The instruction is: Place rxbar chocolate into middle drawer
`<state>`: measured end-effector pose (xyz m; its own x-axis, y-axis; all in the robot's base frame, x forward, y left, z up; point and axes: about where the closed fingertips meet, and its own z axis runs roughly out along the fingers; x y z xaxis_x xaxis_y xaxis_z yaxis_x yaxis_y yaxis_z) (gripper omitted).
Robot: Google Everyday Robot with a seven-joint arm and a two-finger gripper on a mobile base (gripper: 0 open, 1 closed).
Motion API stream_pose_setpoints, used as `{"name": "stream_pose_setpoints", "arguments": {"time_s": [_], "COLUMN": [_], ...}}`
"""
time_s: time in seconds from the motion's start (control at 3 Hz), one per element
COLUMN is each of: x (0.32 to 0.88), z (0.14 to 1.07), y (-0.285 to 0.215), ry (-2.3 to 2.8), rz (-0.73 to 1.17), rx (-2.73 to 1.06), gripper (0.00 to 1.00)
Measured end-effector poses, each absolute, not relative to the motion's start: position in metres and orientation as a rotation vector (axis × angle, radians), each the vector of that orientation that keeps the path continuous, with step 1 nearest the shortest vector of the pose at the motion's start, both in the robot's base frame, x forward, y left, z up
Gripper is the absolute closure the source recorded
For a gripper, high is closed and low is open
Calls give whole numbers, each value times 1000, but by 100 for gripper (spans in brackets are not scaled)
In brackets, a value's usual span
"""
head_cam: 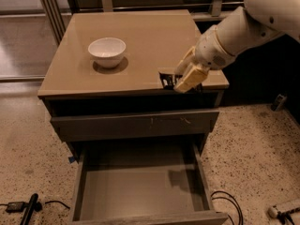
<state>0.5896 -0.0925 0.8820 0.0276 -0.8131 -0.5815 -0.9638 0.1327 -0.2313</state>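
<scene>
Two pale fingers (191,78) of the gripper (183,75) are closed on the rxbar chocolate (167,80), with only the flat wrapper's thickness between them. The black bar sticks out to the left of the fingertips, its white lettering too small to read. The gripper hangs just over the front right edge of the cabinet top (150,36), tilted downward and to the left, and the bar is held a little above the level of that edge. Behind the gripper the white arm (243,27) runs up and to the right, out of the upper right corner. On the left part of the top, well apart from the gripper, a white bowl (107,50) stands upright. Below the top comes a dark gap, then a flat grey drawer front (117,125) with pale scratch marks, pushed in. Beneath it the middle drawer (136,191) is pulled out toward the camera, its plain grey floor in view between thick side walls; it lies below and in front of the gripper, and the bar is up above the level of the cabinet top, not in the drawer. On the speckled floor (253,144) a black cable (228,201) curls near the drawer's right front corner, and a dark stick-like object (29,209) lies at the lower left.
</scene>
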Motion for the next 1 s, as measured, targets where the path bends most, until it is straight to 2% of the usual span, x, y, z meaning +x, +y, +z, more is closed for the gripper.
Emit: {"name": "stream_pose_setpoints", "arguments": {"time_s": [0.33,1.0], "x": [567,552], "z": [842,832], "y": [-89,-80], "ry": [1877,1864], "rz": [401,435], "rx": [-1713,-1716], "gripper": [100,100]}}
